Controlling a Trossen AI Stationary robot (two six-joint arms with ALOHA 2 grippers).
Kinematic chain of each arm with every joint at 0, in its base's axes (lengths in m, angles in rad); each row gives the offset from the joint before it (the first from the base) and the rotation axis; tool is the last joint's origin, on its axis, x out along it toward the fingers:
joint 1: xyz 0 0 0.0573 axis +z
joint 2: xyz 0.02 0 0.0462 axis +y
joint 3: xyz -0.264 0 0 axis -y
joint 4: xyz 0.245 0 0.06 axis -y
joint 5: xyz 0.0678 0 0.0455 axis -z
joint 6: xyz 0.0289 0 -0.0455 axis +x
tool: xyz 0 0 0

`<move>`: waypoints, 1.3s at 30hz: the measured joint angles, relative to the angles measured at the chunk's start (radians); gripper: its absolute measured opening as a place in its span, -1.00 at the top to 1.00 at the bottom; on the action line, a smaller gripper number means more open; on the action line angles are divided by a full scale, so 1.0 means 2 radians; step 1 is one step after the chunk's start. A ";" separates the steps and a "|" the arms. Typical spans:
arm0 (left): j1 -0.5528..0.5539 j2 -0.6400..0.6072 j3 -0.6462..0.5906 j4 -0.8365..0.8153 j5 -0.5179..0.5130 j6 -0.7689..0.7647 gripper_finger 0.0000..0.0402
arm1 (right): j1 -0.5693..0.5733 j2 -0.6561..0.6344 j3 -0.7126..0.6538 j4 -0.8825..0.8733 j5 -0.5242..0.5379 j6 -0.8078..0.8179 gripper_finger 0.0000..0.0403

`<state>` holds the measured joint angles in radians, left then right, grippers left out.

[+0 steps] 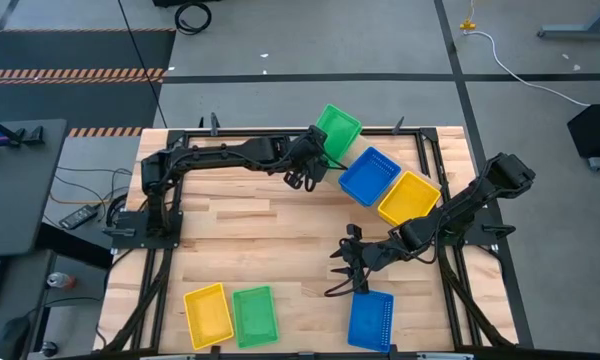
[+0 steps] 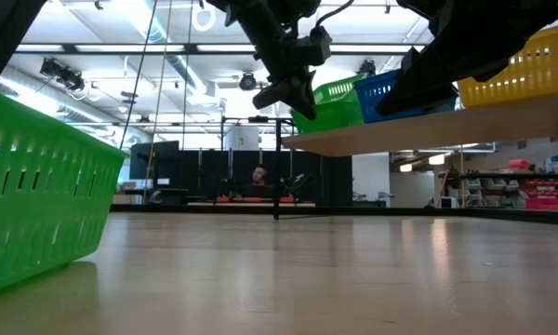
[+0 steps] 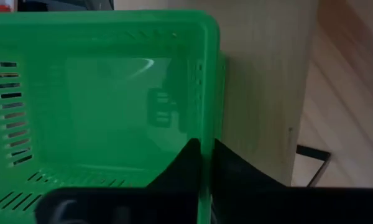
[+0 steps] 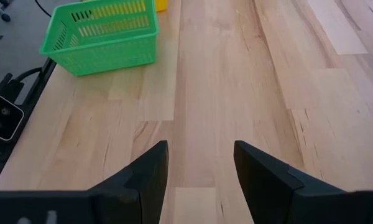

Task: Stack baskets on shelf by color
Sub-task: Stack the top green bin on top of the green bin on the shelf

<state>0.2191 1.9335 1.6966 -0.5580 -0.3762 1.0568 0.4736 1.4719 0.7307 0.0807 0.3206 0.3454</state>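
Three baskets sit in a row on the tilted wooden shelf (image 2: 428,130): green (image 1: 338,130), blue (image 1: 370,175) and yellow (image 1: 408,197). My left gripper (image 1: 322,152) reaches from the table's left to the green basket (image 3: 99,99) and is shut on its wall. Near the table's near edge lie a yellow basket (image 1: 207,315), a green one (image 1: 254,315) and a blue one (image 1: 370,320). My right gripper (image 1: 345,265) hovers open above the bare tabletop, just beyond the blue basket, facing the green basket (image 4: 102,34). My left gripper holds the green basket on the shelf by its side wall (image 3: 206,134), near a corner. One finger (image 3: 183,165) is inside the basket and the other (image 3: 230,165) outside, with the rim between them. The basket's bottom rests on the shelf board (image 3: 261,93) at its far-left end.
Black frame rails (image 1: 435,150) run along the table's edges and beside the shelf. The tabletop's middle (image 1: 260,235) is bare wood. In the low view a green basket (image 2: 37,186) stands close to the camera. A person shows far off in the room behind.
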 joint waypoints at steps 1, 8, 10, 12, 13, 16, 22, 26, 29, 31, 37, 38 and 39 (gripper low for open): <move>-0.001 0.000 0.000 0.000 -0.002 0.000 0.91 | 0.000 0.000 0.000 0.000 0.000 0.000 0.06; -0.006 0.000 0.000 -0.001 -0.034 -0.006 0.63 | 0.000 0.000 0.000 0.000 0.000 0.000 0.06; -0.008 0.000 0.000 -0.002 -0.047 -0.009 0.53 | 0.000 0.000 0.000 0.000 0.000 0.000 0.06; -0.011 0.000 0.000 -0.006 -0.059 -0.008 0.47 | 0.000 0.000 0.000 0.000 0.000 0.000 0.06; -0.014 -0.001 0.000 -0.007 -0.064 -0.008 0.44 | 0.000 0.000 0.000 0.000 0.000 0.000 0.06; -0.017 -0.002 0.000 -0.006 -0.076 -0.009 0.38 | 0.000 0.000 0.000 0.000 0.000 0.000 0.06; -0.022 -0.002 0.000 -0.006 -0.089 -0.009 0.36 | 0.000 0.000 0.000 0.000 0.000 0.002 0.06; -0.021 -0.002 0.000 -0.006 -0.089 -0.018 0.37 | 0.000 0.000 0.000 0.000 0.000 0.002 0.06; -0.018 -0.002 0.000 -0.006 -0.089 -0.026 0.37 | 0.000 0.000 0.000 0.000 0.000 0.002 0.06; -0.016 -0.002 0.000 -0.006 -0.089 -0.026 0.36 | 0.000 0.000 0.000 0.000 0.000 0.002 0.06; -0.016 -0.002 0.000 -0.009 -0.089 -0.025 0.35 | 0.000 0.000 0.000 0.000 0.000 0.002 0.06; -0.017 -0.002 0.000 -0.009 -0.089 -0.026 0.35 | 0.000 0.000 0.000 0.000 0.000 0.002 0.06; -0.017 -0.002 0.000 -0.009 -0.089 -0.026 0.35 | 0.000 0.000 0.000 0.000 0.000 0.002 0.06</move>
<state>0.1846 1.9297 1.6966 -0.5758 -0.5545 1.0058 0.4740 1.4719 0.7307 0.0803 0.3210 0.3485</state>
